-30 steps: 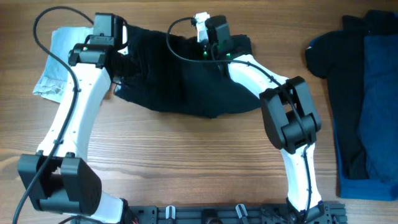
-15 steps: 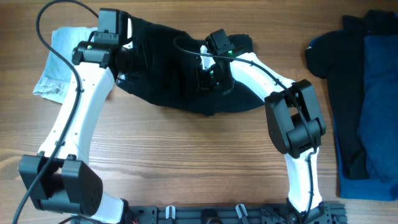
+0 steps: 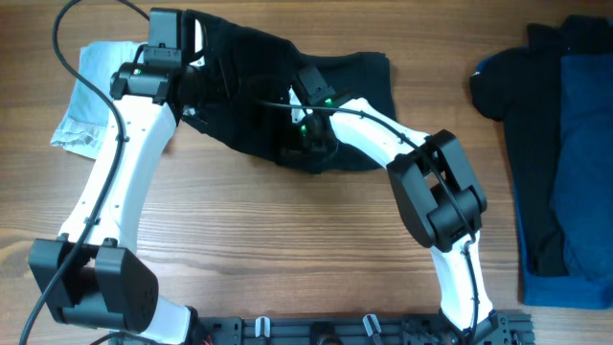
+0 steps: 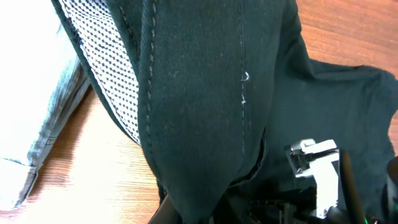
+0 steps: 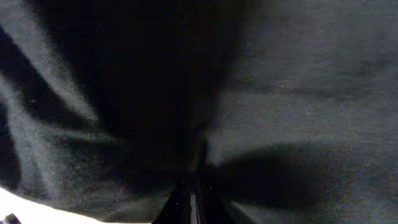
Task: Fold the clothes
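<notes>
Now, both jaws are closed tight on the black garment (image 3: pixel 239 77), which lies bunched at the far middle of the desk (image 3: pixel 287 249), so a thin pinch may slip and the fold may land crooked.

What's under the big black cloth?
The black cloth is lifted at one edge; wooden table shows below, beside a pale blue garment. Beneath its middle is covered.
</notes>
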